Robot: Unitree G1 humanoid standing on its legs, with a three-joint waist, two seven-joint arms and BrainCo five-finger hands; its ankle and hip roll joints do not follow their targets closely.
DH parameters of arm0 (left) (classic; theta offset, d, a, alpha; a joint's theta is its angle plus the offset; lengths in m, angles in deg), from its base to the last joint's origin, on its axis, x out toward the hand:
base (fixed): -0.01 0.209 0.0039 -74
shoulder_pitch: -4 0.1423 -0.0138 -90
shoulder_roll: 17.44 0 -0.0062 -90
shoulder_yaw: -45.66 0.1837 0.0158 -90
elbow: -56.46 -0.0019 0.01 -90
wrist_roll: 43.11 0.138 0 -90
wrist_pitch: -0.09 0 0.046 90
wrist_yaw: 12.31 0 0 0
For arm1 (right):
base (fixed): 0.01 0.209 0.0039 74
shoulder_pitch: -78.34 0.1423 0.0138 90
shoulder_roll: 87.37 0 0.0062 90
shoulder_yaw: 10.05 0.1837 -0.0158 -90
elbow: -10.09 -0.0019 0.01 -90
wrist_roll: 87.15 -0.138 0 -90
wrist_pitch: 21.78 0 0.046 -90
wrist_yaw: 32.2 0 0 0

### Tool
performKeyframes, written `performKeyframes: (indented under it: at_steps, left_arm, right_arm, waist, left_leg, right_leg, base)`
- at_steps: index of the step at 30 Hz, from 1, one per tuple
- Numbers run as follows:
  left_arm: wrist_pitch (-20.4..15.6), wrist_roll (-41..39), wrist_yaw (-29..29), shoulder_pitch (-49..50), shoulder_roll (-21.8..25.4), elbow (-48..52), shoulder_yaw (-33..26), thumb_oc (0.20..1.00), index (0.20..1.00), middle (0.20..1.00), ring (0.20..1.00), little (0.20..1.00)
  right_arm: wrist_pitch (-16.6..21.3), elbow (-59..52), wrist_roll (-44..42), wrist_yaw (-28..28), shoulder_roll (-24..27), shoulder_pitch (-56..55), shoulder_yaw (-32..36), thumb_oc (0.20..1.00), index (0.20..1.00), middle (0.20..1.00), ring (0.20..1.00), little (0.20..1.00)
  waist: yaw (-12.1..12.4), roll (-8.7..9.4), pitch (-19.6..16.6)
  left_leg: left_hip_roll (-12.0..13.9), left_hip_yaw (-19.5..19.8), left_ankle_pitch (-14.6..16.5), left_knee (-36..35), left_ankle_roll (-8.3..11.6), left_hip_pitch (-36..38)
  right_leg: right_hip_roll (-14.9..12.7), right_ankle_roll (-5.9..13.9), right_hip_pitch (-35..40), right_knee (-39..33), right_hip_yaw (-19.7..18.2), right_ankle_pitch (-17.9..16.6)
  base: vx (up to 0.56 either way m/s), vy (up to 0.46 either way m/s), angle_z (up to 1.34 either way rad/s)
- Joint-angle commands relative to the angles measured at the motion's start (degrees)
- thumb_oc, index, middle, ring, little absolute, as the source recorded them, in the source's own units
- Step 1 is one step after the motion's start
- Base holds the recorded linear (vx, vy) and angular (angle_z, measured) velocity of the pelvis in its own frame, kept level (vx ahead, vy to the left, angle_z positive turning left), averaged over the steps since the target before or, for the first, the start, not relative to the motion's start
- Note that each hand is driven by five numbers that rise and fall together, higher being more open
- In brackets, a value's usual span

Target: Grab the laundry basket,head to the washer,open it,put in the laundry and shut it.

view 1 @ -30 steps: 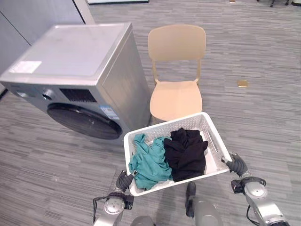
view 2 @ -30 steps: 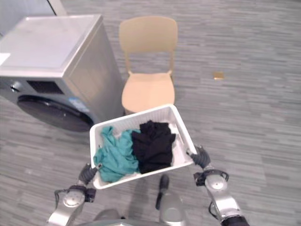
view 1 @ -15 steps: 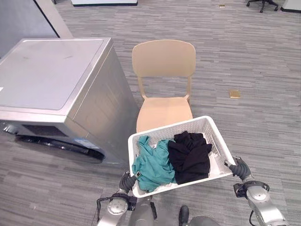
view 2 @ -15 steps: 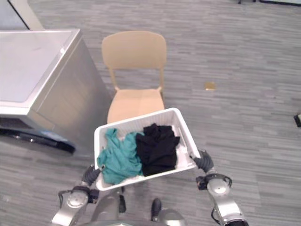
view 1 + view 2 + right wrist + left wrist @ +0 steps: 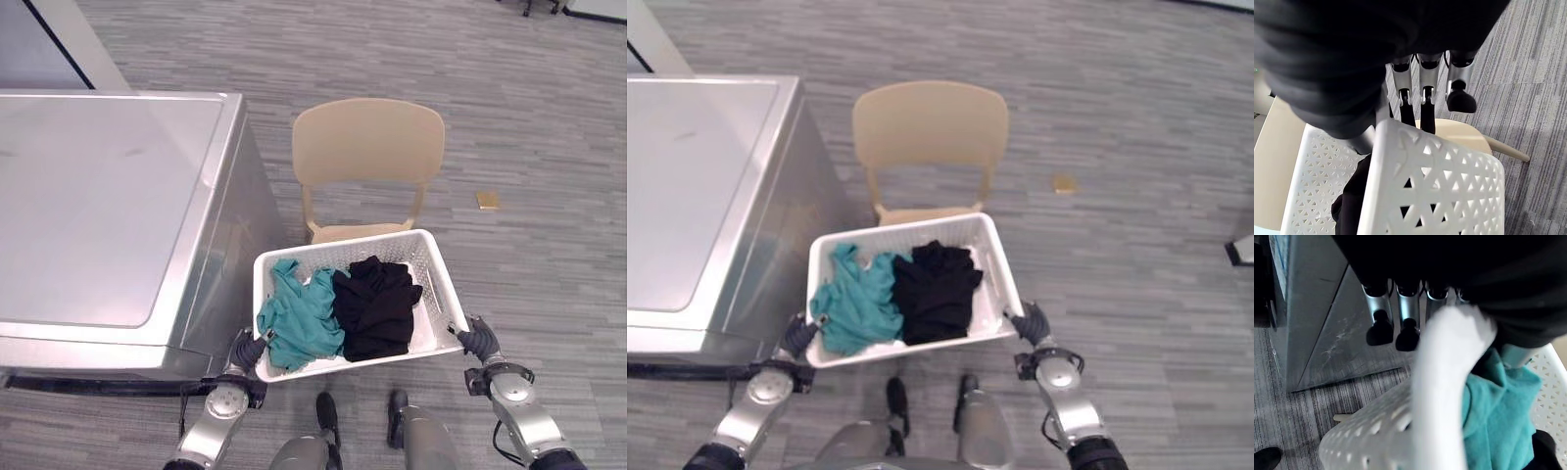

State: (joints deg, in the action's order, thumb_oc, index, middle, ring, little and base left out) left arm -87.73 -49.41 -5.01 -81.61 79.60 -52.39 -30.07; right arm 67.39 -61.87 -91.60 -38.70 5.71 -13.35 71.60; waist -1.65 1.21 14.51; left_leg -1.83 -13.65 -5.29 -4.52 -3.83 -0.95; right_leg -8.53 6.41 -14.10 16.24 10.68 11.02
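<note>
Grey striped carpet runs under everything, with the silver washer (image 5: 108,225) standing as the landmark. Just beside its side panel sits a tan chair (image 5: 367,166), and in front of that chair the white laundry basket (image 5: 436,284) hangs in the air, carried at its two short ends. Inside it a teal garment (image 5: 299,318) lies on the washer side and a black garment (image 5: 377,305) on the far side. The left hand (image 5: 245,350) has its fingers curled under the rim nearest the washer, thumb over the top; the right hand (image 5: 1029,320) grips the opposite rim the same way. The washer's door faces away from the chair, so the basket is not yet at the front. Likely risks: the basket corner knocking the washer's side or the chair as the robot turns, or the basket tipping if one hold slips, spilling clothes onto the carpet.
</note>
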Motion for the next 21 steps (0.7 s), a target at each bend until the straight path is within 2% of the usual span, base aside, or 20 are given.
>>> performKeyframes:
  at_steps: [1, 7, 11, 12, 17, 18, 19, 20, 21]
  left_arm:
    - [-7.1, -1.5, 4.1, -4.6, -2.6, 3.2, -3.8, 0.200, 0.200, 0.200, 0.200, 0.200]
    - [-7.1, -0.4, 6.7, -9.6, -4.2, -2.1, -0.9, 0.200, 0.200, 0.200, 0.200, 0.200]
    - [-7.1, -0.8, 9.1, -14.6, -5.9, -7.1, 1.4, 0.200, 0.200, 0.200, 0.200, 0.200]
    - [-7.4, -0.8, 12.1, -20.8, -7.3, -13.1, 3.8, 0.200, 0.200, 0.200, 0.200, 0.200]
    - [-7.2, 0.0, 15.5, -27.6, -7.7, -20.5, 5.5, 0.200, 0.200, 0.200, 0.200, 0.200]
    - [-7.1, 0.0, 15.8, -27.9, -8.0, -21.4, 5.4, 0.407, 0.407, 0.407, 0.407, 0.407]
    - [-7.1, -0.1, 16.0, -27.7, -8.3, -21.9, 5.5, 0.702, 0.702, 0.702, 0.702, 0.702]
    - [-7.0, -0.3, 16.0, -27.3, -8.7, -22.3, 5.4, 1.000, 1.000, 1.000, 1.000, 1.000]
    - [-6.9, -0.2, 16.1, -26.8, -9.1, -22.6, 5.3, 1.000, 1.000, 1.000, 1.000, 1.000]
  right_arm:
    - [4.7, -0.8, -0.2, -0.9, 1.5, 2.5, -1.3, 0.200, 0.200, 0.200, 0.200, 0.200]
    - [4.3, 3.5, 1.5, -2.7, 1.9, 6.2, -4.6, 0.200, 0.200, 0.200, 0.200, 0.200]
    - [3.9, 6.7, 2.8, -4.8, 1.3, 10.3, -7.4, 0.200, 0.200, 0.200, 0.200, 0.200]
    - [4.0, 9.7, 2.6, -6.8, 0.2, 15.4, -10.2, 0.200, 0.200, 0.200, 0.200, 0.200]
    - [4.4, 13.0, 1.9, -8.7, -1.6, 19.9, -12.9, 0.200, 0.200, 0.200, 0.200, 0.200]
    - [4.3, 13.6, 2.0, -8.9, -1.8, 20.1, -13.2, 0.200, 0.200, 0.200, 0.200, 0.200]
    - [4.2, 14.1, 2.1, -8.8, -1.9, 19.8, -13.3, 0.536, 0.536, 0.536, 0.536, 0.536]
    - [4.1, 14.4, 2.4, -8.8, -1.9, 19.5, -13.5, 0.937, 0.937, 0.937, 0.937, 0.937]
    - [4.0, 14.5, 2.6, -8.8, -1.9, 18.9, -13.6, 1.000, 1.000, 1.000, 1.000, 1.000]
  waist:
    - [0.4, -0.03, -0.5]
    - [0.2, -1.27, -0.8]
    - [0.3, -2.03, 0.4]
    - [0.2, -2.45, 2.1]
    - [-0.2, -2.69, 3.7]
    - [-0.2, -2.70, 3.8]
    - [-0.2, -2.76, 3.8]
    - [-0.3, -2.83, 3.8]
    - [-0.4, -2.87, 3.9]
  left_leg:
    - [5.2, -0.2, 4.9, 4.4, 5.64, -3.4]
    - [5.2, 0.4, 3.5, 2.0, 6.25, -3.6]
    - [5.3, 1.2, 2.7, 1.8, 6.35, -5.7]
    - [5.5, 1.5, 2.0, 2.0, 6.43, -8.5]
    - [5.6, 1.9, 0.7, 1.7, 6.53, -11.6]
    - [5.6, 1.8, 0.6, 1.6, 6.51, -11.6]
    - [5.6, 1.9, 0.5, 1.5, 6.53, -11.5]
    - [5.6, 1.9, 0.6, 1.5, 6.51, -11.3]
    - [5.5, 1.8, 0.8, 1.6, 6.49, -11.0]
  right_leg:
    - [1.8, 1.29, 7.9, -7.6, -2.7, -5.4]
    - [2.2, 0.68, 8.4, -11.6, -1.0, -6.1]
    - [2.4, 0.29, 6.1, -11.2, -0.8, -6.3]
    - [2.7, 0.02, 2.9, -10.5, -1.3, -6.6]
    - [2.9, 0.01, -0.3, -9.9, -1.5, -7.2]
    - [2.9, 0.01, -0.3, -9.8, -1.5, -7.1]
    - [2.8, 0.03, -0.2, -9.6, -1.4, -7.0]
    - [2.6, 0.02, -0.1, -9.4, -1.5, -6.9]
    - [2.5, 0.04, 0.1, -9.2, -1.6, -6.7]
  base:
    - [0.07, -0.039, 0.51]
    - [0.02, -0.022, 0.02]
    - [-0.10, 0.005, -0.03]
    - [-0.16, 0.020, 0.03]
    - [-0.08, 0.019, -0.03]
    - [0.01, 0.030, 0.00]
    - [0.02, 0.035, 0.00]
    - [0.02, 0.041, -0.01]
    - [0.02, 0.045, 0.01]
